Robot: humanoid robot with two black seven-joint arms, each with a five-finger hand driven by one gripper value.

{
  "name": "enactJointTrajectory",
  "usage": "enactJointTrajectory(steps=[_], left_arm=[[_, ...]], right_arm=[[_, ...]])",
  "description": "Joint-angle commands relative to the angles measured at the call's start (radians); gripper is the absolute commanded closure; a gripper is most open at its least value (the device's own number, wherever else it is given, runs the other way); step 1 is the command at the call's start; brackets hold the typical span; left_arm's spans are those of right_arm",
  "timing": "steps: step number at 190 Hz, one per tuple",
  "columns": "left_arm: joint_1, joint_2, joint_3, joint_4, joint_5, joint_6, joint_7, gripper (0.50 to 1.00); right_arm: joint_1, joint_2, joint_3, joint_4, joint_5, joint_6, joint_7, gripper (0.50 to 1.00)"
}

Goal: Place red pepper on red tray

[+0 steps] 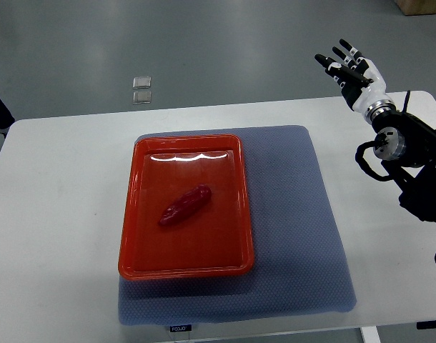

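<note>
Small dark tag (pixel 180 328) at the near edge of the blue mat (pixel 296 236), with print too tiny to read. Mat spread flat on the white table (pixel 53 214), bumpy all over. On the mat, toward its left side, a red tray (pixel 187 271), shiny, with light glinting along its far inside wall. Red pepper (pixel 184 205) lying flat inside the tray, near the middle, tilted with one end nearer and to the left, the other end farther and to the right. Nothing touching the pepper. Off to the right, a black arm (pixel 411 164) with wires, coming in from the right edge over the table's right side. At its end, well apart from the tray and up past the far right corner of the table, the right hand (pixel 354 71), white with black fingers (pixel 331 66), spread out and pointing left, holding nothing. Farther back, on the grey floor (pixel 239 50) beyond the table, two small clear squares (pixel 141 89), one just behind the other.
</note>
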Motion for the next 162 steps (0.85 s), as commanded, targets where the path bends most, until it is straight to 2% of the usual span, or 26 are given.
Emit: enactJointTrajectory(steps=[1,44,162], left_arm=[[0.0,0.0,0.0,0.0,-0.001,0.0,0.001,0.5],[0.0,0.0,0.0,0.0,-0.001,0.0,-0.001,0.5],[0.0,0.0,0.0,0.0,-0.001,0.0,0.001,0.5]], right_arm=[[-0.01,0.008,0.0,-0.003,0.048,0.001,-0.002,0.587],[-0.026,0.038,0.005,-0.005,0.123,0.03,0.009,0.587],[-0.024,0.046,0.003,-0.034,0.124,0.032,0.012,0.585]])
